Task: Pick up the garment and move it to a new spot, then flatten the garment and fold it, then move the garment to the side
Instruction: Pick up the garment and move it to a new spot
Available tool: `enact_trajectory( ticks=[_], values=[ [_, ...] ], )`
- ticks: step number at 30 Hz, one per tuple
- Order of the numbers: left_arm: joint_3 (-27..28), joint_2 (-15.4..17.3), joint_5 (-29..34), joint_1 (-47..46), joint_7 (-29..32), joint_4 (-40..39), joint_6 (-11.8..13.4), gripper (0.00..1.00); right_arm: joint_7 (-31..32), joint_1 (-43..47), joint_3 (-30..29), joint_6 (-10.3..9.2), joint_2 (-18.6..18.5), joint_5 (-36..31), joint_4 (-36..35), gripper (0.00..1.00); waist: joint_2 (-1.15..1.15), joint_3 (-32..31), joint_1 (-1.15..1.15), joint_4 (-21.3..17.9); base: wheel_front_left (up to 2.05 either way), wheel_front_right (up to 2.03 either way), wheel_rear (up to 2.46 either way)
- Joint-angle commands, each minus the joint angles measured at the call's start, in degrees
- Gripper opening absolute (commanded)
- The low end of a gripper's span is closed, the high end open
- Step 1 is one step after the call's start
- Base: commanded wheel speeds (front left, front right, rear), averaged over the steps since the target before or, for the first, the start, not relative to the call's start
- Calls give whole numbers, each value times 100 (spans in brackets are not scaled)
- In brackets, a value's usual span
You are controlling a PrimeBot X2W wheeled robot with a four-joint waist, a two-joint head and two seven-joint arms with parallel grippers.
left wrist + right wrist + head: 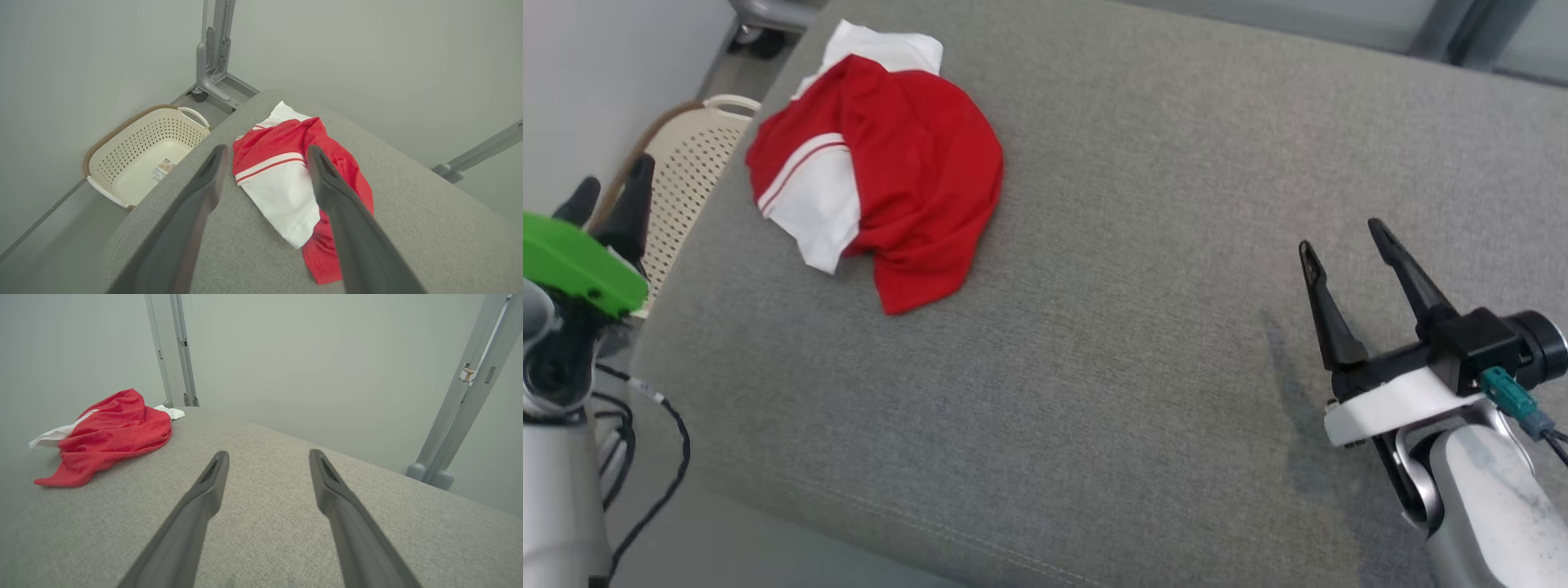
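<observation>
- The red-and-white garment [882, 163] is seen crumpled on the grey cushion [1143, 204].
- The left gripper [613, 188] and right gripper [1342, 238] are spread wide, with nothing gripped.

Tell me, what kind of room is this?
Probably a robot test room set up for laundry folding: a crumpled red and white garment on a grey fabric-covered surface, a cream laundry basket beside it, metal frame posts behind.

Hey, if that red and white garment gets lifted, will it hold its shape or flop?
Likely floppy: the garment lies crumpled in soft folds, so most would hang from the pinch. It looks thin, probably light. Pushed across the woven gray surface, it may bunch rather than slide.
</observation>
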Motion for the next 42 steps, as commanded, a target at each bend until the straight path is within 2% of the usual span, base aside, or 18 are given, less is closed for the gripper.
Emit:
enact_trajectory(
  ticks=[1,9,19,20,21,22,23,27,32,36,42],
  values=[
    [-17,31,-71,-316,128,200,44,100,-16,-151,-13,-7,-43,-27,-11,100,0,1389,0,-969,0,0,0],
    [44,72,-332,-1616,497,1647,243,100,-16,-454,-19,-8,19,44,-19,100,0,2121,0,-1622,0,0,0],
    [-233,-1,-105,-1860,414,3002,266,100,-1,-414,-142,-8,34,157,-88,100,0,2188,0,-1868,0,0,0],
    [-278,-51,-71,-1821,393,3126,258,91,-1,-414,-149,-8,16,159,-97,100,0,2173,0,-1868,0,0,0],
    [-314,-65,-18,-1807,335,3242,275,37,-1,-405,-159,-9,1,156,-111,100,0,2152,0,-1862,0,0,0],
    [-334,-74,10,-1796,263,3347,311,12,0,-383,-173,-9,-12,148,-116,100,0,2123,0,-1849,0,0,0],
    [-381,-93,26,-1772,263,3467,282,0,1,-352,-186,-9,-20,148,-111,100,0,2088,0,-1833,0,0,0],
    [-487,-188,20,-1725,292,3787,137,0,4,-202,-222,-9,-46,150,-70,100,0,1903,0,-1728,0,0,0],
    [-637,-264,-108,-1769,208,3575,-249,0,4,-129,-170,-8,13,201,-31,100,0,1586,0,-1610,0,0,0],
    [-942,-269,-297,-1665,270,2901,-336,0,-3,-67,-161,-7,91,235,3,100,0,1270,0,-1540,0,0,0],
    [-2149,-80,-722,-957,650,890,-328,0,-8,-11,-122,-7,261,317,49,100,0,850,0,-1655,0,0,0]
  ],
)
